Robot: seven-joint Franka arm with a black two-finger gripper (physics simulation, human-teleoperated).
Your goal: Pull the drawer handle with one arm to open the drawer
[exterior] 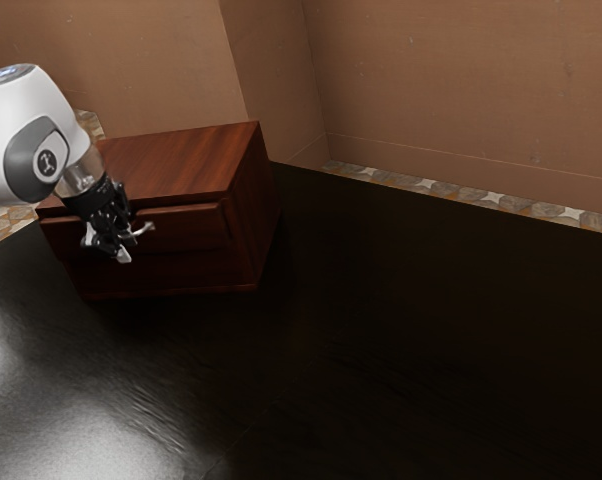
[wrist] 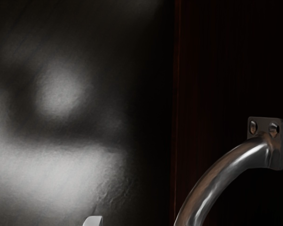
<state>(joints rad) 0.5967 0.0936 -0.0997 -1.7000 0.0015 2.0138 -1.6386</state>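
A dark red wooden cabinet (exterior: 191, 160) stands on the black table at the exterior view's upper left. Its drawer front (exterior: 186, 226) looks about level with the cabinet's face. A small silver handle (exterior: 144, 228) sticks out of the drawer front. My black gripper (exterior: 119, 245) hangs right at that handle, on its left side in the exterior view, and partly covers it. In the wrist view the curved metal handle (wrist: 226, 174) runs up to its screwed mounting plate (wrist: 267, 128) on the dark wood (wrist: 226, 70), very close to my hand.
The glossy black table (exterior: 361, 360) stretches wide in front of and to the right of the cabinet. Brown walls (exterior: 461, 80) close the scene behind, with a patterned floor strip (exterior: 481, 195) at their foot.
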